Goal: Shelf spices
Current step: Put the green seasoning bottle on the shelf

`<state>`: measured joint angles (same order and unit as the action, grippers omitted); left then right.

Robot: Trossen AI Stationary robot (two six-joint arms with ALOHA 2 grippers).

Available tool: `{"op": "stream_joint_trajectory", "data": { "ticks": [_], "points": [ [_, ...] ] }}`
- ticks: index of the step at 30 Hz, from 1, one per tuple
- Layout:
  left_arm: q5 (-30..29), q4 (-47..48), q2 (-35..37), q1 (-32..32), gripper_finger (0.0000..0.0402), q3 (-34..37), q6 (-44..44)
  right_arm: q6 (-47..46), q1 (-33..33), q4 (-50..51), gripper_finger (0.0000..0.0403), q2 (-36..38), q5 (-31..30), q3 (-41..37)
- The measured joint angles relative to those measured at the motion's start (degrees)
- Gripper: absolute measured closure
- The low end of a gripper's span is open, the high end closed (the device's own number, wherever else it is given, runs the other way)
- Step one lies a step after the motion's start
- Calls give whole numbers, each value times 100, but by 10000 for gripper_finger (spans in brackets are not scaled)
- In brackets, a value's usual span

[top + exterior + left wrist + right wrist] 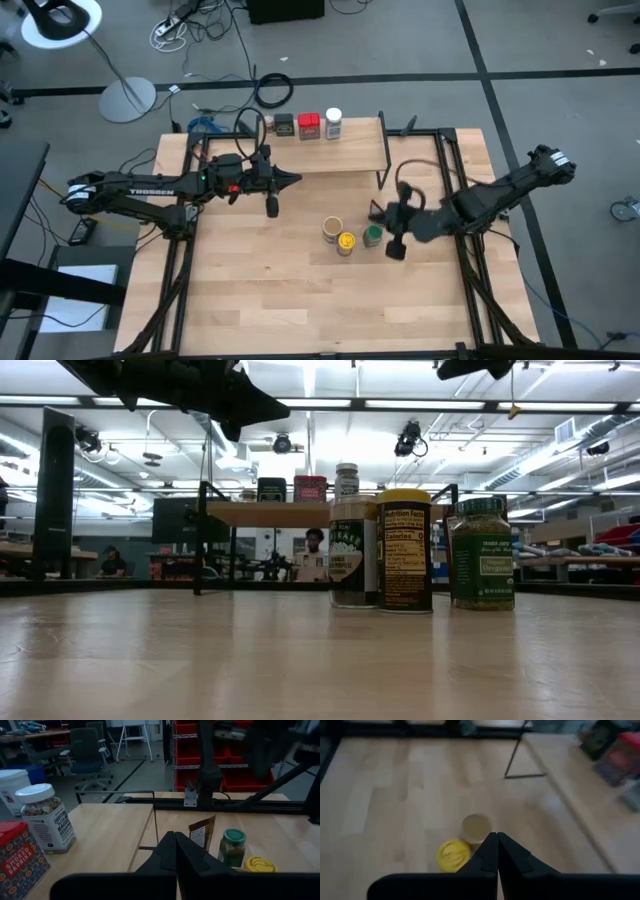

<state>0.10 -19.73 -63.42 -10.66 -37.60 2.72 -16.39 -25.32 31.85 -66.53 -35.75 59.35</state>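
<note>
The shelf (352,150) stands at the table's far side with a dark tin (283,123), a red tin (308,126) and a white-lidded jar (333,123) standing on its top board. A tan-capped brown jar (331,229), a yellow-lidded jar (346,242) and a green jar (373,236) stand upright together on the table. My left gripper (298,179) hovers shut by the shelf's near edge, pointing toward the table's right. Shut as well, my right gripper (496,838) hangs above the three jars, slanting down, with nothing between its fingers.
The shelf's thin black leg (384,165) stands just beyond the jars on their far side. Black frame rails (455,180) run along the table's right and left sides. Open table board (300,300) lies toward the near edge.
</note>
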Motion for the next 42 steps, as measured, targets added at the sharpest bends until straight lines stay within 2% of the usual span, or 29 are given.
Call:
{"op": "stream_joint_trajectory", "data": {
  "ticks": [4, 9, 12, 15, 19, 27, 30, 33, 42],
  "points": [
    [0, -3, 0, 0, 401, 0, 0, -152, -332, -8, 402, -373, -318, 0],
    [0, -6, 0, 0, 401, 0, 0, 77, -380, -292, 398, -641, 78, 0],
    [-1, -9, 0, 0, 401, 0, -19, 154, -298, -529, 379, -736, 332, 0],
    [-2, -13, 0, 0, 401, 0, -146, 169, -170, -655, 345, -815, 860, 42],
    [-2, -13, 0, 1, 401, 0, -190, 165, -79, -801, 285, -907, 1259, 49],
    [-2, -10, 0, 22, 401, -2, -190, -166, 35, -939, 144, -1260, 1342, 46],
    [-5, -8, 0, 22, 401, -2, -190, -310, 120, -920, 109, -1473, 1344, 44],
    [-2, 2, 0, 22, 401, -2, -190, -390, 238, -908, 93, -1689, 1352, 44],
    [6, 38, 0, 22, 401, -4, -180, -516, 605, -720, 88, -2228, 1669, 44]
  ]
}}
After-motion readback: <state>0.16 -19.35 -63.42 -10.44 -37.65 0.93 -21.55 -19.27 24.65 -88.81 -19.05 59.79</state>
